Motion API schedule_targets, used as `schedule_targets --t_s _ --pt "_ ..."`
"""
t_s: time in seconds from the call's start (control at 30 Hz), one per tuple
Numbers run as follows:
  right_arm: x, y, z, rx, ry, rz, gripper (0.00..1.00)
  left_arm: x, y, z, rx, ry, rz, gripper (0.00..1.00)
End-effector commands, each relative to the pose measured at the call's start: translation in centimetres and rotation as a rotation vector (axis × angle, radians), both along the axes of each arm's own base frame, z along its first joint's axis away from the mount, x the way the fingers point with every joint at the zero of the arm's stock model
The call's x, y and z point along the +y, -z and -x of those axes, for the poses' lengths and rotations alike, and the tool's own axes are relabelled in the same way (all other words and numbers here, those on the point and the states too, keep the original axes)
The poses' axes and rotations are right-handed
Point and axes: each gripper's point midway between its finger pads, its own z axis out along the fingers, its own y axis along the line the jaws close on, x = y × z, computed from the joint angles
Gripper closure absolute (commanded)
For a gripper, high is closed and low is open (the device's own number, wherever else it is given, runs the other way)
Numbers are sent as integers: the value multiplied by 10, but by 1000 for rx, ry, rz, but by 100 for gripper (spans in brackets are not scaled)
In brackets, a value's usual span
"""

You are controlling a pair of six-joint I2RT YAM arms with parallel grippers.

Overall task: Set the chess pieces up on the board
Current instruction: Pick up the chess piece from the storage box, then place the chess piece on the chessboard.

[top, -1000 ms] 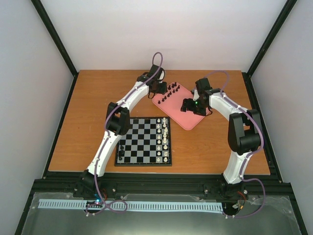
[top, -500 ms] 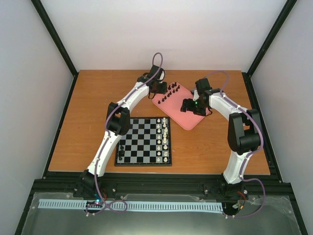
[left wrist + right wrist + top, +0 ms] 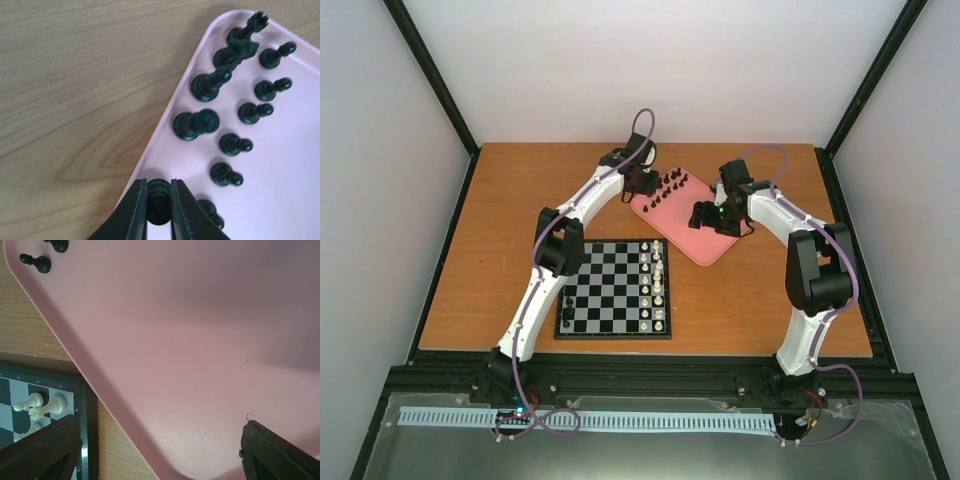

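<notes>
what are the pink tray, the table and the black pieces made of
Pink tray: likely plastic, smooth matte, moulded rounded rim. Table: wood or wood-look laminate, visible grain; can't tell which. Black pieces: probably plastic, slight gloss on the turned shapes.

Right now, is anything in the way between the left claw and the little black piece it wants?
No, nothing visible. The left gripper has its fingers on both sides of a black piece at the edge of the pink tray. The nearest other piece stands just to the right, not between.
</notes>
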Motion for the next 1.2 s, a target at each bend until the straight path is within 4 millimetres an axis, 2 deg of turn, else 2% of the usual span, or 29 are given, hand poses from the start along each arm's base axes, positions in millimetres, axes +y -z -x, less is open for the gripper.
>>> schedule_targets --t_s 0.0,0.17,0.33,0.47,0.5,0.6,0.77,1.0,1.13,1.17 --pt "1 -8 -6 -28 7 -15 0 13 -51 4 -58 8 -38 99" --pt "-1 -5 -1 -23 11 -15 0 16 -98 2 -141 0 -20 99" --pt "-2 -3 1 -21 11 -10 0 27 -131 6 -184 -27 -35 99" --pt "-5 0 3 -20 16 3 0 38 -147 20 -173 -36 -61 99" --pt "-5 1 4 -18 18 4 0 44 -146 26 -159 -44 -78 99" --pt "-6 7 7 -4 19 10 0 59 -162 46 -151 -68 -101 99" --pt "-8 8 6 -4 27 21 0 86 -170 85 -115 -104 -138 99" --pt "-11 9 4 8 34 42 0 124 -163 142 -46 -181 -175 99" --pt "-14 11 6 13 38 58 0 150 -149 178 6 -253 -207 99" --pt "-14 12 6 15 37 61 0 157 -152 187 4 -274 -206 99"
